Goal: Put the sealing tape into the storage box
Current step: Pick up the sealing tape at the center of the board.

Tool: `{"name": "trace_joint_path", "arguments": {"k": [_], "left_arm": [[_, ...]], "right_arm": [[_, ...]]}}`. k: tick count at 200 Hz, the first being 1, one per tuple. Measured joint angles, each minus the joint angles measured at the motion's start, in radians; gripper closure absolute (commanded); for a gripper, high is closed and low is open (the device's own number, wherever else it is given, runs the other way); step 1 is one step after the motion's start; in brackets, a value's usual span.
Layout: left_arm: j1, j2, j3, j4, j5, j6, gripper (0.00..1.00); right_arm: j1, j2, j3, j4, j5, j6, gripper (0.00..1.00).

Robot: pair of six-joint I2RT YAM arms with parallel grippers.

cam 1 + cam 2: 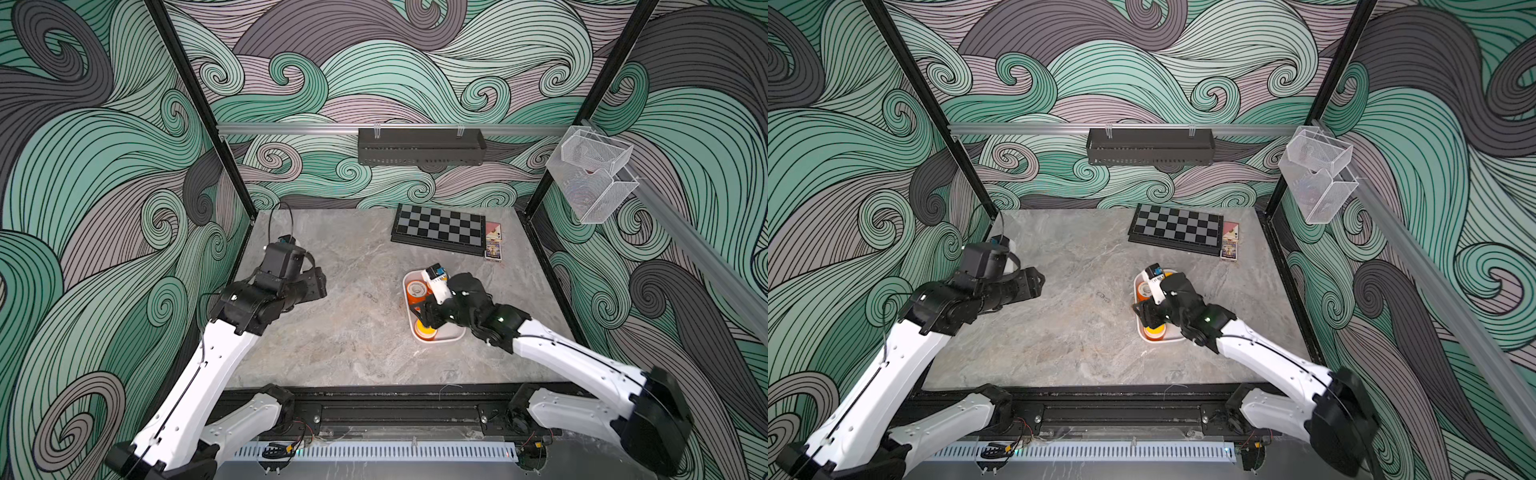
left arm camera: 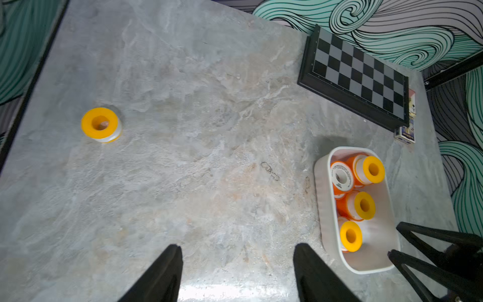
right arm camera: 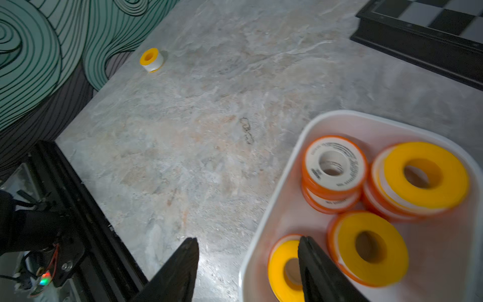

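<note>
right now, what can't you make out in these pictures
- In both top views the right arm covers most of the storage box, so its spools can't be counted.
- The loose yellow spool shows only in the wrist views; in the top views it is apparently behind the left arm.
- In the right wrist view the orange-rimmed spool has blurred print, and the lower spools are covered.
- The right hand has its fingers cut off by the bottom edge.

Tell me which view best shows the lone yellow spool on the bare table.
Left wrist: the yellow spool is large and unobstructed, lying flat, hole up. Right wrist shows the spool small and distant. In both top views I cannot find it.
</note>
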State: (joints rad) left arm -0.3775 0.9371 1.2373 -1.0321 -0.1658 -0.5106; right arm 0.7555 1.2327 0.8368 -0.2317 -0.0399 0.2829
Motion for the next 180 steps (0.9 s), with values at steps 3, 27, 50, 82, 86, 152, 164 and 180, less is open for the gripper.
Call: {"name": "trace_joint_path", "arguments": {"k": [3, 27, 50, 82, 86, 152, 164, 180], "left_arm": [[0.004, -0.013, -0.006, -0.001, -0.008, 0.002, 0.29], [0.019, -0.116, -0.050, -0.013, -0.063, 0.011, 0.29], [0.024, -0.175, -0.066, -0.026, -0.104, 0.013, 0.29], [0.024, -0.251, -0.113, -0.025, -0.143, 0.013, 0.28], [0.024, -0.261, -0.122, -0.026, -0.145, 0.013, 0.28], [0.024, -0.316, -0.181, -0.022, -0.164, 0.014, 0.28], [0.024, -0.322, -0.192, -0.021, -0.165, 0.014, 0.27], [0.024, -0.316, -0.196, -0.023, -0.166, 0.013, 0.28]], "right_arm": [[0.008, 0.025, 0.022, -0.003, -0.006, -0.003, 0.36], [0.061, 0.248, 0.206, -0.017, -0.039, -0.037, 0.35], [0.111, 0.453, 0.396, -0.034, -0.085, -0.069, 0.35], [0.176, 0.745, 0.717, -0.095, -0.134, -0.138, 0.33], [0.183, 0.777, 0.753, -0.098, -0.138, -0.147, 0.33], [0.249, 1.275, 1.415, -0.259, -0.179, -0.256, 0.30], [0.249, 1.347, 1.524, -0.283, -0.179, -0.257, 0.28], [0.249, 1.429, 1.653, -0.306, -0.177, -0.252, 0.28]]}}
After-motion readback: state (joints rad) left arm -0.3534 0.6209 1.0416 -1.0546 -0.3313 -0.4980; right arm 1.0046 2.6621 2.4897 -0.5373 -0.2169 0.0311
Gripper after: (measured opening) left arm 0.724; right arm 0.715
